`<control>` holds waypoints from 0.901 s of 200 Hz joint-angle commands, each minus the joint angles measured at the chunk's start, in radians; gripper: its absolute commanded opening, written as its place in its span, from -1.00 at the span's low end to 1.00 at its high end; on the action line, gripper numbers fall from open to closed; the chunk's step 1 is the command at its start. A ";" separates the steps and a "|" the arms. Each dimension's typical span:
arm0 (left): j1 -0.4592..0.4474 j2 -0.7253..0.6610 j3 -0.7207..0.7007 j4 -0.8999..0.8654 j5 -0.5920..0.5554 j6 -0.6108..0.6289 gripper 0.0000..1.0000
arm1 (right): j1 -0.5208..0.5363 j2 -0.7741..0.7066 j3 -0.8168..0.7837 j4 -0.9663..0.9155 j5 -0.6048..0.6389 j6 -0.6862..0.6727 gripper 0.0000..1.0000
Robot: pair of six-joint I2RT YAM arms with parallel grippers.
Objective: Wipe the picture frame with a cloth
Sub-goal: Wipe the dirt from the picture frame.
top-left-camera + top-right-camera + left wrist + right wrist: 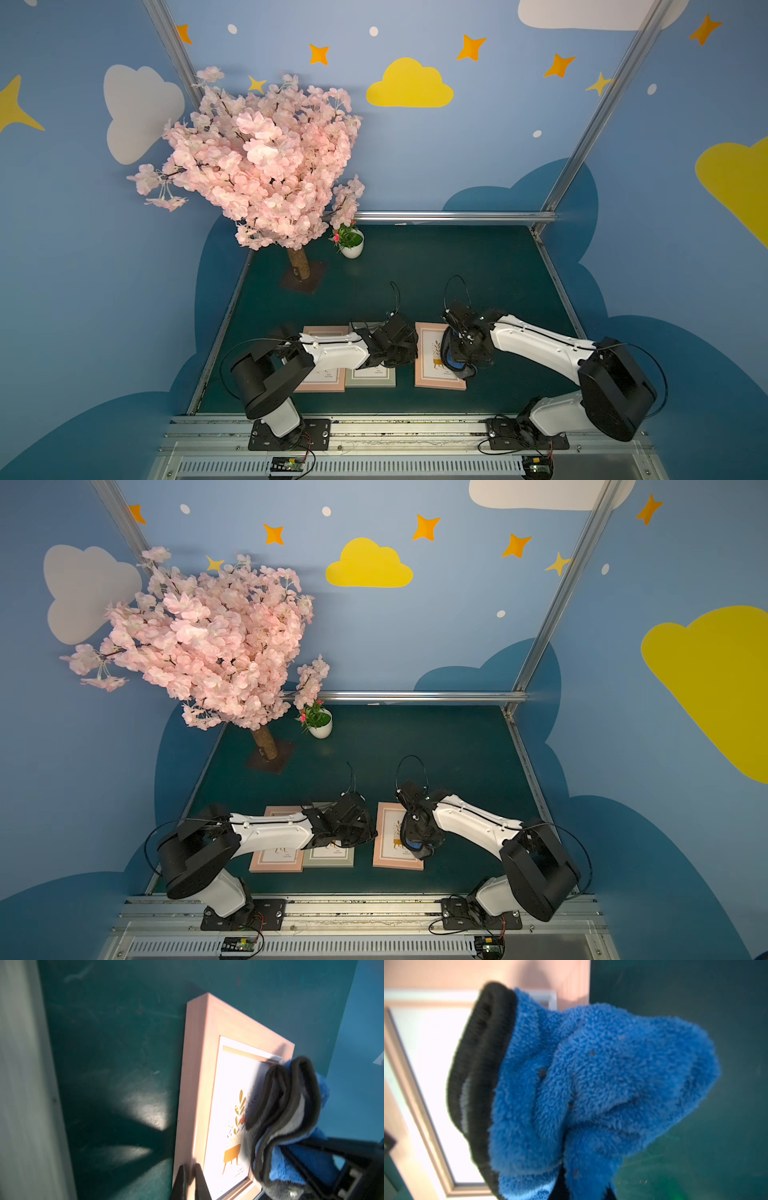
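Observation:
Toward the front right of the table lies a pink picture frame with a white print, flat on the dark green table. My right gripper is shut on the bunched blue cloth, whose dark grey reverse rests on the glass over the print. My left gripper is shut, its two fingertips pressed together on the frame's long side rail. The right wrist hides much of the frame's right side in both top views.
Left of it lie a grey-green frame and another pink frame, partly under my left arm. A pink blossom tree on a square base and a small white plant pot stand at the back left. Aluminium rails edge the table.

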 commanded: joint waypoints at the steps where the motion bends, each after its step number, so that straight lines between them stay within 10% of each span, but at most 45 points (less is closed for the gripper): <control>1: -0.003 0.088 -0.035 -0.116 -0.052 0.007 -0.83 | -0.037 0.102 0.018 0.135 -0.022 -0.073 -1.00; 67: -0.002 0.079 -0.051 -0.113 -0.063 -0.005 -0.82 | -0.077 0.171 0.067 0.126 -0.069 -0.117 -1.00; 180: -0.004 0.030 -0.049 -0.129 -0.062 0.001 -0.65 | 0.148 -0.148 -0.161 0.025 -0.092 0.120 -1.00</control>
